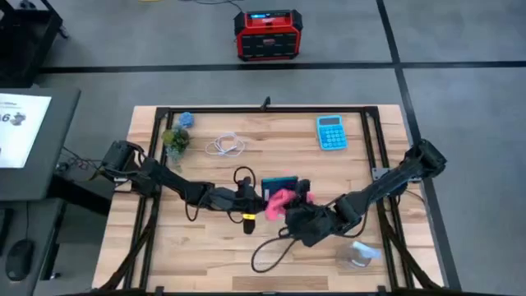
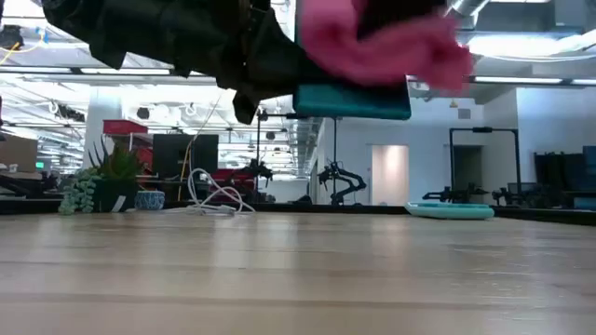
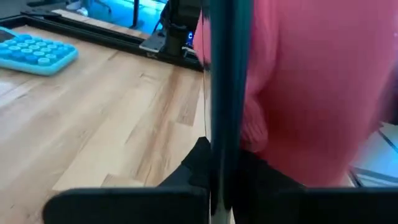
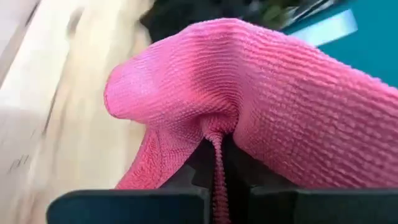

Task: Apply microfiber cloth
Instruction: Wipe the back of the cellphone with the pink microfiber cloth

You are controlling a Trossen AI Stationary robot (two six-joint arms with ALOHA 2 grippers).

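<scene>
A dark phone in a teal case [image 1: 278,182] hangs above the middle of the table, level, with my left gripper [image 1: 249,196] shut on its left end. The low view shows its teal edge [image 2: 354,102] well clear of the wood. The bright pink microfiber cloth [image 1: 280,201] is bunched against the phone's near face and appears pink [image 2: 382,46] above the teal edge in the low view. My right gripper [image 1: 292,210] is shut on the cloth, coming from the table's right. My left gripper pinches the phone's left end [image 3: 219,155] between its two fingers, coming level from the table's left. The phone sits edge-on between the fingers, level and lifted clear of the table. My right gripper pinches a gathered fold of the cloth [image 4: 216,149] between its two fingers, several layers thick. The cloth bulges out past the fingertips and lies against the phone's near face. The fingers slant in from the table's right and near side.
A blue calculator [image 1: 331,131] lies at the far right. A coiled white cable [image 1: 226,146] and a small plant [image 1: 175,138] are at the far left. A black cable [image 1: 267,251] loops near the front edge, beside a clear plastic item [image 1: 359,255].
</scene>
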